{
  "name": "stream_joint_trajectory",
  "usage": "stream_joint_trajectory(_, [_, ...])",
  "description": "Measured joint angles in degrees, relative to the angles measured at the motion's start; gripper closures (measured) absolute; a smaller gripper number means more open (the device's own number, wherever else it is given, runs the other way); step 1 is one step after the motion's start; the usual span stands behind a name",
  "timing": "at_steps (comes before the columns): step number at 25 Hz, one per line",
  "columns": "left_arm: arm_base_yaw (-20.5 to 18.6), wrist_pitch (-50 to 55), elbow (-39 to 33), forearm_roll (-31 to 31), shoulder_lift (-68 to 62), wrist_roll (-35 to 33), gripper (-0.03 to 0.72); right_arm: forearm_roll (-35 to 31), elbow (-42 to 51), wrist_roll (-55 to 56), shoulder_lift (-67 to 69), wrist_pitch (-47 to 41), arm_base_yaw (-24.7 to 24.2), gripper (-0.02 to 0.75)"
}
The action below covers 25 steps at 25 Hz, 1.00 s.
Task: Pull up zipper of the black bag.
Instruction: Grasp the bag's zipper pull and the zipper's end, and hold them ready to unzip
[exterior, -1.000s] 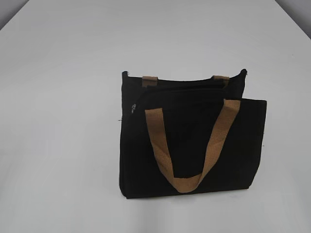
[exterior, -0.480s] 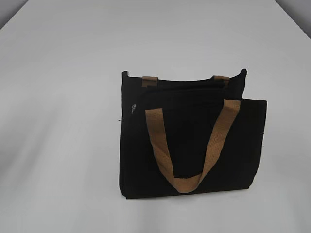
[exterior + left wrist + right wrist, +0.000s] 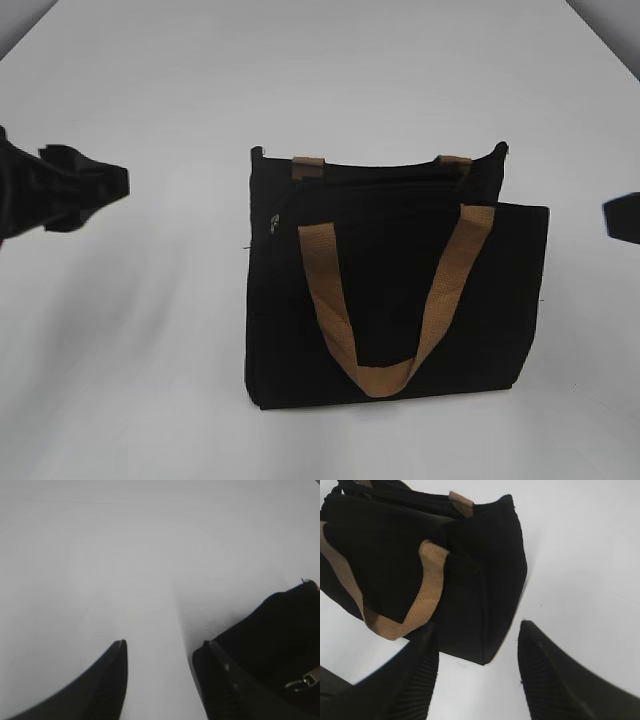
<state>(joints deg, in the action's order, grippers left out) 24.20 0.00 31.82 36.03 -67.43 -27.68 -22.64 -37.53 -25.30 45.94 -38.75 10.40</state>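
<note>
The black bag (image 3: 395, 290) stood upright at the middle of the white table (image 3: 150, 380), well apart from both pincers; the left gripper (image 3: 95, 188) hung off to its left, the right gripper (image 3: 622, 218) barely showed at the right edge. Each wrist view showed its fingers spread apart with nothing between; the left gripper (image 3: 165, 650) view alone caught the zipper (image 3: 303, 678) pull, silver, near the bag's corner; the right gripper (image 3: 477, 635) view showed a tan handle (image 3: 427, 595) draped across the fabric.
</note>
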Motion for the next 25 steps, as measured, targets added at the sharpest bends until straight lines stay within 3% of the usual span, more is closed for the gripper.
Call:
stream_joint_trajectory(6, [8.1, -6.1, -1.2, -1.2, -7.3, 0.0, 0.326, -0.2, -8.7, -3.2, 15.4, 0.3, 2.2, 0.337])
stream_joint_trajectory(12, [13.0, -14.3, -1.4, -1.6, -15.4, 1.7, 0.326, -0.2, -15.0, -5.7, 23.2, 0.6, 2.4, 0.337])
stream_joint_trajectory(20, [14.6, -25.3, -1.4, -9.2, -22.3, 19.0, 0.326, -0.2, -16.3, -6.0, 26.5, 0.9, 2.4, 0.337])
stream_joint_trajectory(25, [12.5, -33.9, -1.4, -11.5, -25.6, 31.4, 0.326, -0.2, -16.3, -6.1, 26.5, 0.9, 2.4, 0.337])
